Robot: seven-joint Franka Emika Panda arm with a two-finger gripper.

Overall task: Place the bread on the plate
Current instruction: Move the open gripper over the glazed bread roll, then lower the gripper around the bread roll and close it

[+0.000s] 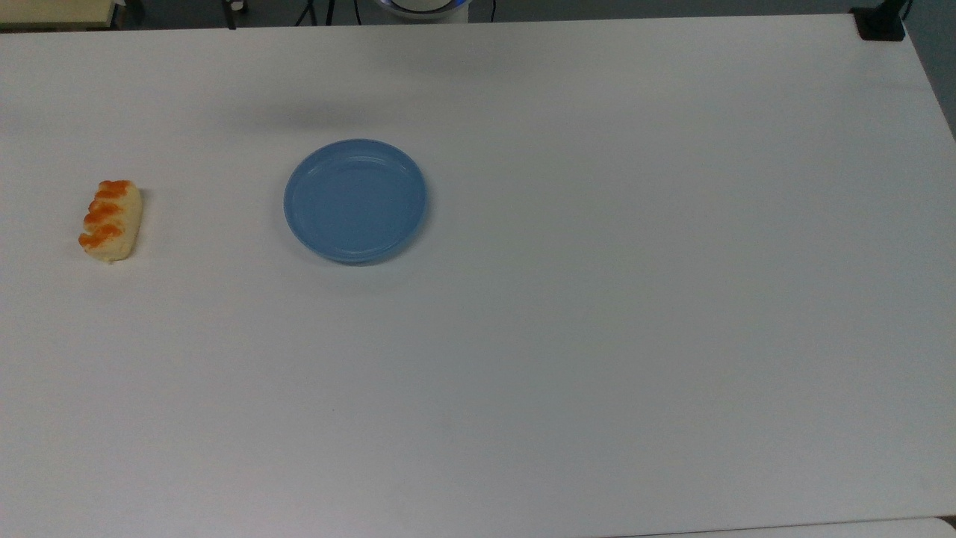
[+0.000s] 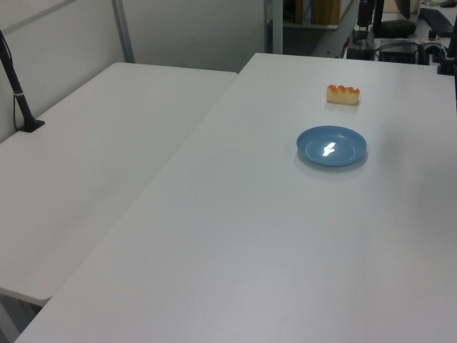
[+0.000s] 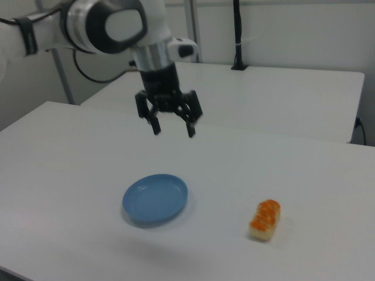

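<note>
Bread lies on the counter, apart from the plate; claw hangs empty above.

The bread (image 1: 110,220) rests near the counter's (image 1: 597,336) left edge in the top view, its long axis running roughly from far edge to near edge, orange ridges crossing it. The blue plate (image 1: 355,200) sits well apart toward the counter's middle, with bare surface between them. In the right view the claw (image 3: 172,127) hovers high up, well beyond the plate, fingers spread wide, holding nothing.

A robotics lab: bare white tables (image 2: 235,236), clamped camera poles (image 3: 237,35), cabled equipment (image 2: 400,46) behind.
</note>
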